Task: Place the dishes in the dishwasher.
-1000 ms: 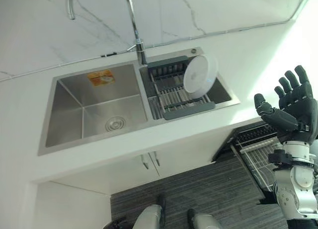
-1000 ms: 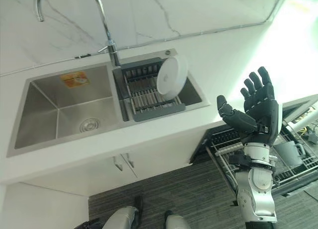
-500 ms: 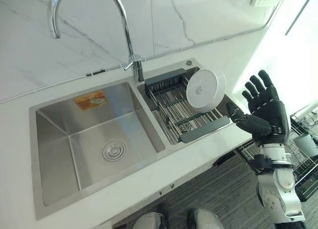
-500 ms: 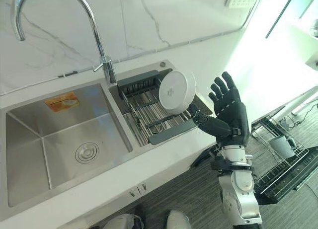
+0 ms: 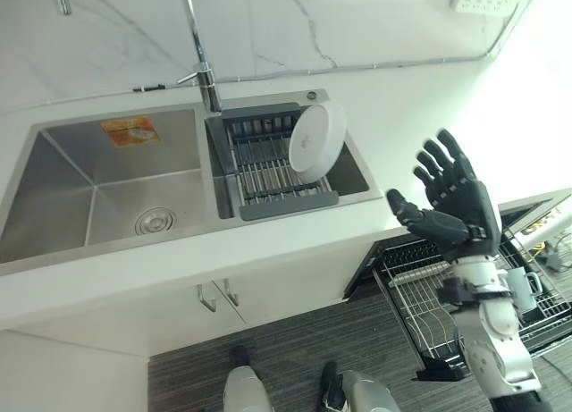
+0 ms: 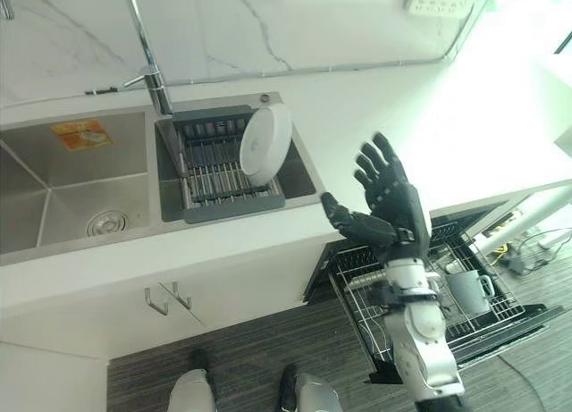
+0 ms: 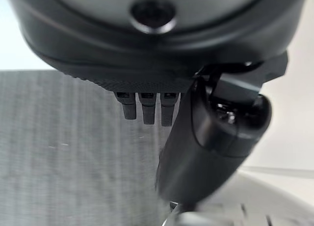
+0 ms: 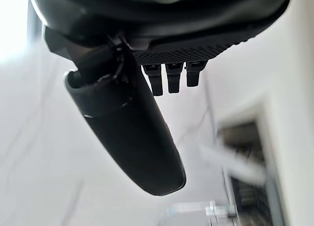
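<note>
Scanning from the left: the steel sink (image 5: 107, 189) sits bare, then the drying rack (image 5: 268, 166) with a white plate (image 5: 317, 142) standing on edge against its right side. Right hand (image 5: 451, 206) hovers off the tabletop (image 5: 420, 117) edge, fingers spread wide, holding nothing (the plate lies up and left of it). Below, the dishwasher rack (image 6: 465, 296) waits pulled out. Left hand (image 7: 147, 79) hangs over the floor, fingers straight.

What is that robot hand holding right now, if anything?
Nothing. The right robot hand is raised, open and empty, apart from the white plate, which leans untouched in the sink rack. The left robot hand holds nothing either.
</note>
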